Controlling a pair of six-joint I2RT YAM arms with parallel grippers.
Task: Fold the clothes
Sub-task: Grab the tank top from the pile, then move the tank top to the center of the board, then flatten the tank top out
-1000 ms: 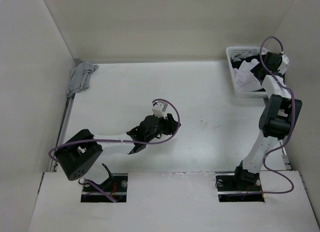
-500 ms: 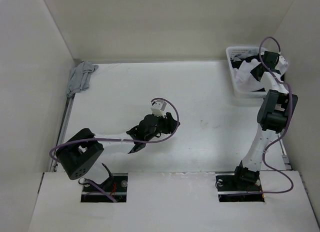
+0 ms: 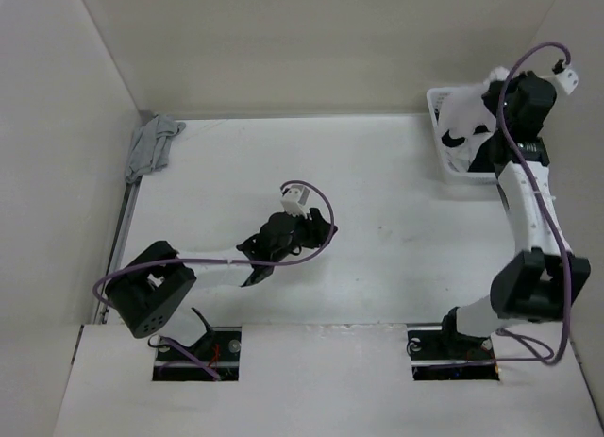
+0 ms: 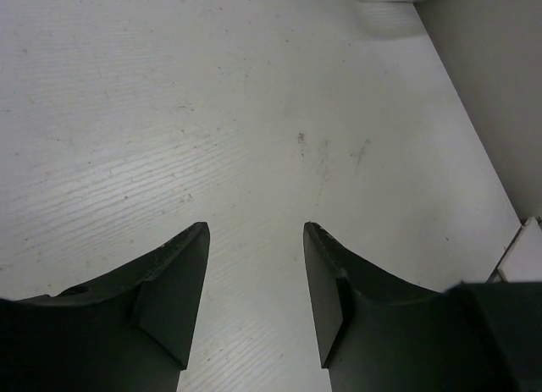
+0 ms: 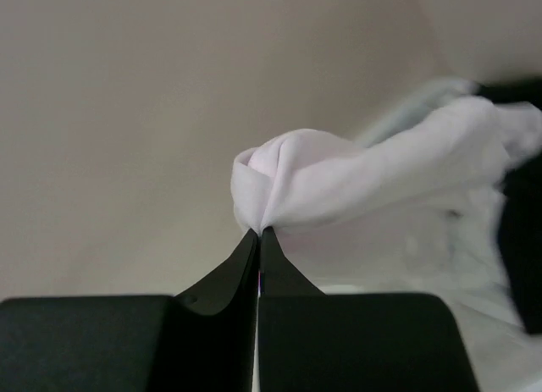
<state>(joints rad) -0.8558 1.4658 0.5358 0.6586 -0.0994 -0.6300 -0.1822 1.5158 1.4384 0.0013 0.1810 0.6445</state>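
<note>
Since a second ago, we see the right arm has stretched up and out over the white plastic laundry basket (image 3: 464, 179), and its jaws have gone from apart to pinched together. The left arm has barely shifted.

We see the right gripper (image 5: 258, 233) clamped on a bunched fold of the thin white sleeveless tank top (image 5: 364, 180). The cloth puffs out just past the fingertips. From the pinch, the tank top (image 3: 460, 111) trails down and away into the basket, so it is raised at one end but not yet free. Dark patches of black garments (image 3: 455, 138) lie beside it in the same basket.

We judge that the coming move turns on this: the top hangs below and ahead of the right gripper as a crumpled strand running from the pinch down to the basket. Its true long axis cannot be told while it is bunched. It has to come out over the basket's rim towards the white table (image 3: 377, 173).

The right arm is the nearer arm by far, since it already holds the cloth. The left gripper (image 4: 254, 231) hovers well apart from the basket, jaws wide and holding nothing.

A crumpled grey cloth garment (image 3: 154, 142) lies at the table's far corner opposite the basket.

We can read no brand, label or writing anywhere.
</note>
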